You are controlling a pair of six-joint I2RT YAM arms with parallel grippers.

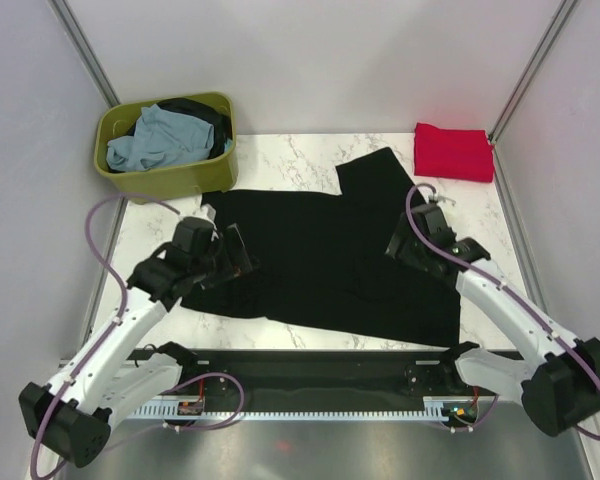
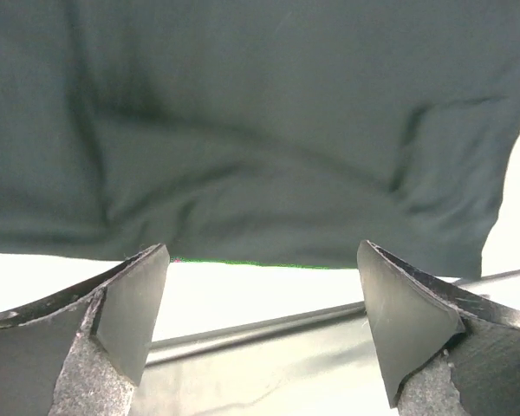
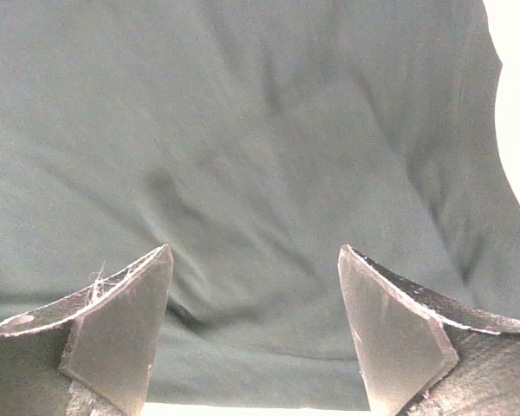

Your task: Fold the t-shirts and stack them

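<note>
The black t-shirt (image 1: 330,260) lies spread open across the middle of the marble surface (image 1: 280,160), with one section reaching toward the far edge. The left claw (image 2: 264,247) is positioned at the shirt's left near edge. Its fingers are set wide apart with nothing between them, and in the left wrist view the cloth edge lies just beyond the fingertips, with bare surface under them. The right claw (image 3: 256,249) is positioned over the right part of the same shirt, also spread wide and gripping nothing, and dark cloth fills its wrist view. The red t-shirt (image 1: 452,151) rests folded at the far right corner, apart from the black one. The olive-green tub (image 1: 165,178) stands at the far left corner and contains the pale blue-grey t-shirt (image 1: 160,140), crumpled, beside another dark t-shirt (image 1: 205,112).
</note>
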